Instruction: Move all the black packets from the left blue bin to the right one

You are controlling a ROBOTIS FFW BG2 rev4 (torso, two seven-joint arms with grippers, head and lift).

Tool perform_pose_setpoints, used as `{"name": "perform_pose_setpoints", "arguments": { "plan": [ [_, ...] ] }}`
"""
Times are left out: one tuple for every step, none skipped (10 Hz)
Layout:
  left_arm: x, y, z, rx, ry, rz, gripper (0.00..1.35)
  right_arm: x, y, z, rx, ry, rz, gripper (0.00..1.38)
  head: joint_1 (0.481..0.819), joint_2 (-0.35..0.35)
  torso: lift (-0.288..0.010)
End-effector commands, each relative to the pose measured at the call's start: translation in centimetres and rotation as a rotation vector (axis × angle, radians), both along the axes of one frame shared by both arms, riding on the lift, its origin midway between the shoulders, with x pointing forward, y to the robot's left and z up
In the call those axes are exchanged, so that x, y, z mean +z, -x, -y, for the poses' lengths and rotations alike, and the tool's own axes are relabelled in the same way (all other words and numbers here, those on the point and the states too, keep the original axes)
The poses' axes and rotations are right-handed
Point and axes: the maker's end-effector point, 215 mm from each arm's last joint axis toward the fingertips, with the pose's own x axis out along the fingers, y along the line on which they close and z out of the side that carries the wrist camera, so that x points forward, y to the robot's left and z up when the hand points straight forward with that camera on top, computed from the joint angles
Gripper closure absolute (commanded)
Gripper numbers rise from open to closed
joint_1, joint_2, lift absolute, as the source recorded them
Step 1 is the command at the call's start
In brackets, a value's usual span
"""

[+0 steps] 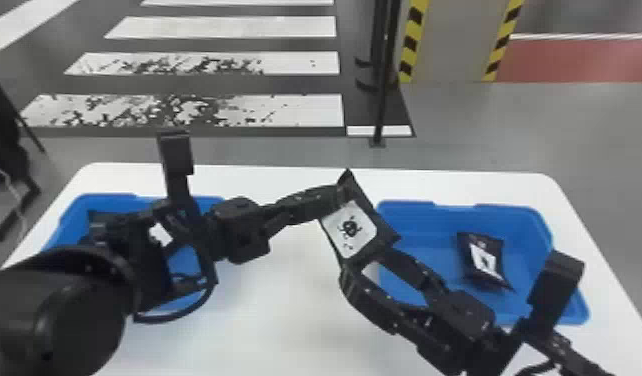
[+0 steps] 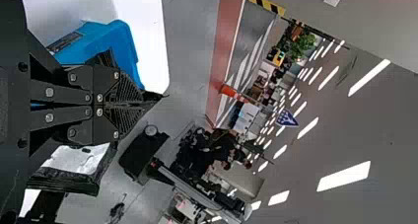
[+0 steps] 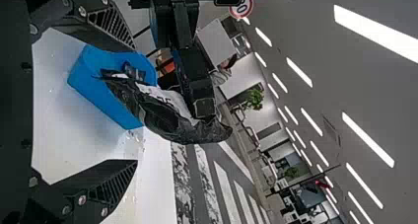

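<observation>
Pinching black packet (image 1: pixel 352 232) left of right blue bin (image 1: pixel 415 222) was left gripper (image 1: pixel 339 194), right gripper (image 1: pixel 360 265) spread; inside lay delivered packet (image 1: pixel 484 259), task was unfinished.

A white, flat-topped table (image 1: pixel 295 320) with rounded far corners is stretching across the lower half of the head view. A blue plastic bin (image 1: pixel 67 227) is resting at centre left; another blue plastic bin (image 1: pixel 410 215) is resting at centre right.
</observation>
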Motion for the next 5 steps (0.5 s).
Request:
{"name": "perform_pose_setpoints", "arguments": {
  "plan": [
    [-0.13,0.21,0.48,-0.012,0.007,-0.008,1.21,0.29,-0.38,0.04,-0.005,-0.021,0.004,0.6,0.695,0.011,-0.144],
    [-0.09,0.24,0.51,-0.013,0.009,-0.008,1.21,0.01,-0.39,0.04,-0.007,-0.026,-0.004,0.84,0.695,0.004,-0.144],
    [-0.1,0.24,0.46,-0.013,0.01,-0.01,1.21,-0.13,-0.42,0.2,-0.018,-0.021,-0.008,1.08,0.695,0.001,-0.144],
    [-0.19,0.38,0.58,-0.016,0.012,-0.013,1.21,0.24,-0.38,0.6,-0.044,-0.017,0.0,1.3,0.695,0.0,-0.144],
    [-0.1,0.37,0.6,-0.016,0.014,-0.011,1.21,0.29,-0.39,0.57,-0.044,-0.02,0.0,1.28,0.695,-0.005,-0.144]
  ]
}}
